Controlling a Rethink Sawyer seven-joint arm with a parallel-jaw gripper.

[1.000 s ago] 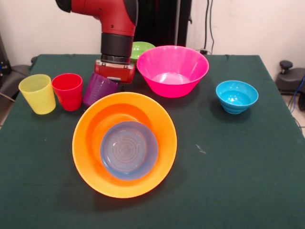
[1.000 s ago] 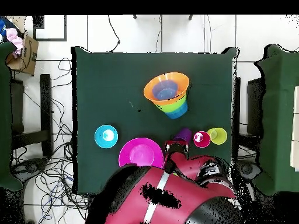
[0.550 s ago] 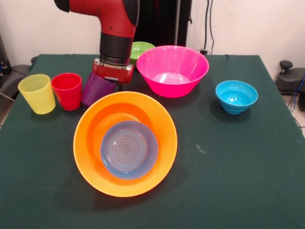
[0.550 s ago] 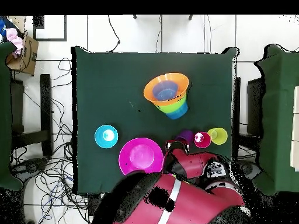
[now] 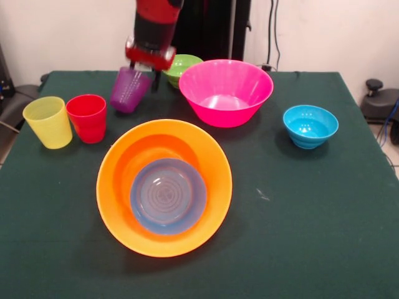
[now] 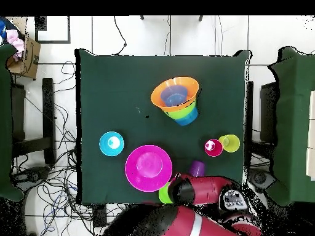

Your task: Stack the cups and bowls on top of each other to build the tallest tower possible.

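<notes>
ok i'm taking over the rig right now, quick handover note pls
Gripper: open against the purple cup, which sits tilted on the table, beside the small green bowl.
Tower: orange bowl on top with a blue bowl nested inside; the overhead view shows green and blue bowls beneath it.
Loose on the table: pink bowl, another blue bowl, red cup, yellow cup.
Done: a partial tower is stacked.
Left: pick up and place the purple cup, then add the remaining loose cups and bowls.
</notes>
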